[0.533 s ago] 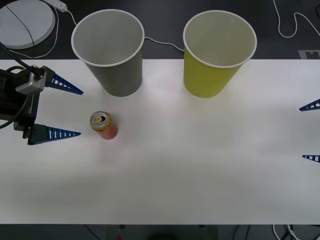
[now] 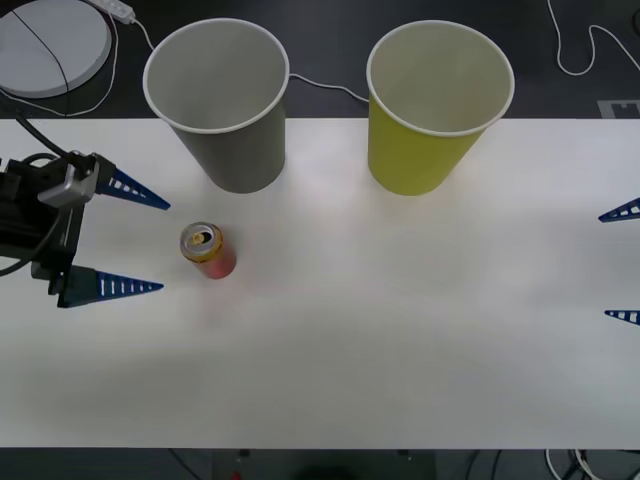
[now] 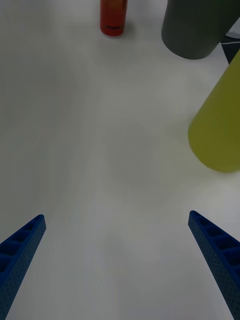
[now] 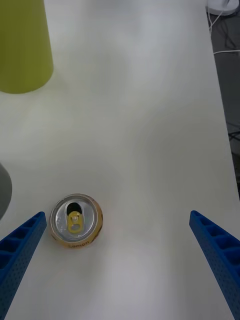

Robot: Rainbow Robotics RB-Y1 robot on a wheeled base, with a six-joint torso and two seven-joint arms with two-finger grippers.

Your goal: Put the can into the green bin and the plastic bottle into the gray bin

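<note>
Left gripper: at the bench's left edge, fingers spread wide and pointing inward, nothing between them. In the left wrist view the can lies ahead of the fingers, close to one finger and not centred in the gap.

The can: small red-orange drink can, upright on the bench, left of centre, just beyond the left gripper's fingertips and in front of the gray bin. Its gold-silver top with pull tab shows an open mouth. Judged light, with a thin wall that would dent under a hard squeeze; smooth painted metal, so somewhat slippery. Best taken across the round body at mid-height, fingers on opposite sides, with the gripper first shifted to centre the can.

The gray bin: large tapered cup, white rim, standing at the far edge, left of centre. Pale inside, nothing visible in it.

The green bin: like cup in yellow-green, at the far edge, right of centre, well apart from the can. Nothing visible inside.

Right gripper: at the bench's right edge, fingers wide apart, empty, idle.
</note>
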